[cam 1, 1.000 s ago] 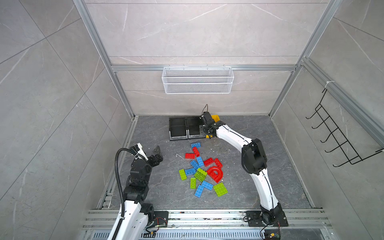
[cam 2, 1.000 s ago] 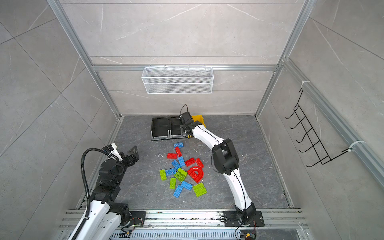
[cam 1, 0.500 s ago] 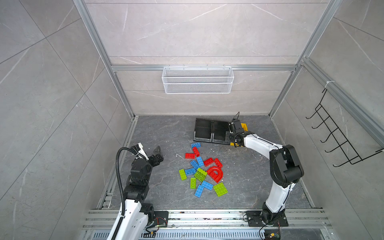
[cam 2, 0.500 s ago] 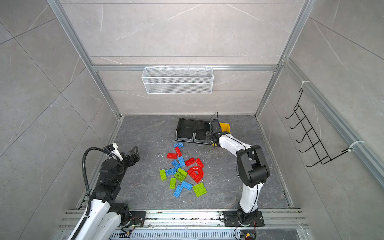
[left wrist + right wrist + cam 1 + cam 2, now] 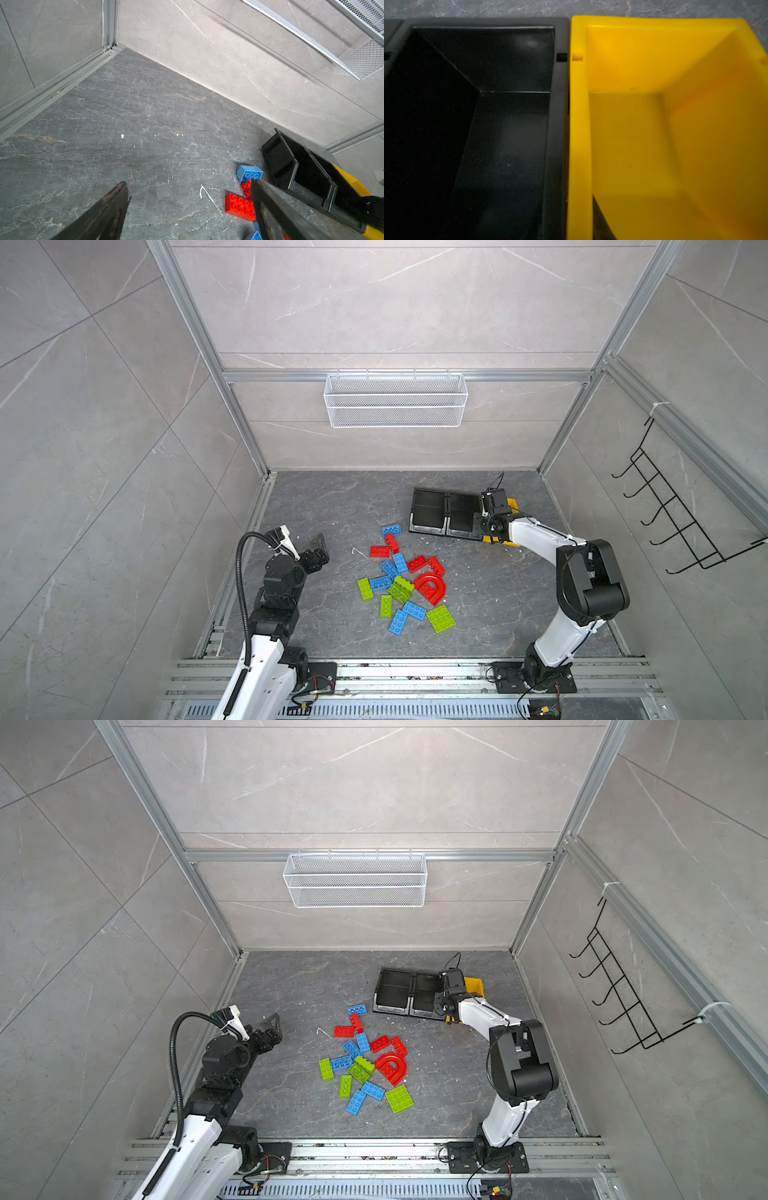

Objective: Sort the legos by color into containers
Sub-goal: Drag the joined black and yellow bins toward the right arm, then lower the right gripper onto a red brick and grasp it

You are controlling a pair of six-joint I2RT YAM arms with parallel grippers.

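In both top views the legos [image 5: 401, 588] [image 5: 361, 1067] lay in a loose heap at the frame's centre. They were right of the left gripper [image 5: 311, 547] [image 5: 266, 1029], its jaws spread with nothing between, and lower left of the right gripper [image 5: 482, 520] [image 5: 440, 996]. That one was pressed together on the row of bins [image 5: 428, 510] [image 5: 392, 990], at the seam between black and yellow. Since a second earlier the row had slid rightward with it; the heap had not shifted. The bricks were red, blue and green, with one red arch [image 5: 420, 584].

In the left wrist view a blue brick [image 5: 249, 173] and a red brick [image 5: 239, 205] sat just beside one wide-apart finger [image 5: 270, 214], the bins behind them.

In the right wrist view the black bin [image 5: 560, 104] and the yellow bin [image 5: 579, 124] stood side by side, walls touching.
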